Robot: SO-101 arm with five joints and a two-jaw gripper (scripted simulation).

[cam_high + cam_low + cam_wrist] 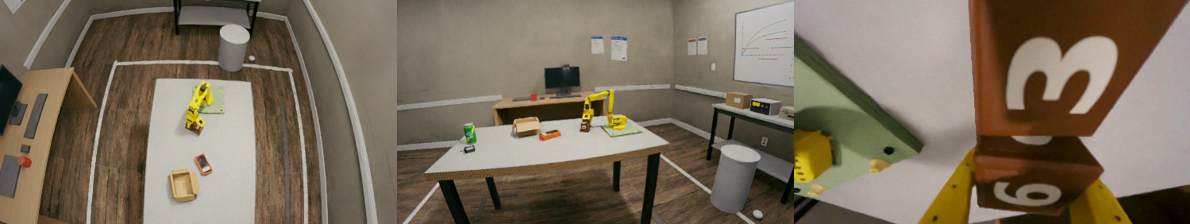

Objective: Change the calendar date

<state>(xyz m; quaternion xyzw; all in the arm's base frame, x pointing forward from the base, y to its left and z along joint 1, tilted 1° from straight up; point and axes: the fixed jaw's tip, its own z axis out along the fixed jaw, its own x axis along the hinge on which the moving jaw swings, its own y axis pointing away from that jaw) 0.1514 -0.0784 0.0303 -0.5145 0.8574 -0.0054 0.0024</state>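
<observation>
My gripper (pixel 1029 172) (pixel 195 128) (pixel 585 126) is shut on a brown calendar cube (pixel 1034 192), held between the two yellow fingers just above the white table (pixel 230 198). The cube's near face shows a white 6 or 9. A second brown block (pixel 1054 75) with a white 3 on it stands right against the far side of the held cube. In the top and exterior views both read as one small brown lump under the arm's tip. I cannot make out the calendar's tray or the month's name.
The arm's green base plate (pixel 844 135) (pixel 216 104) (pixel 621 130) lies close behind. An orange flat item (pixel 203 164) (pixel 549 134) and an open cardboard box (pixel 183 185) (pixel 526 126) lie farther along the table. A green can (pixel 469 133) stands near the far end.
</observation>
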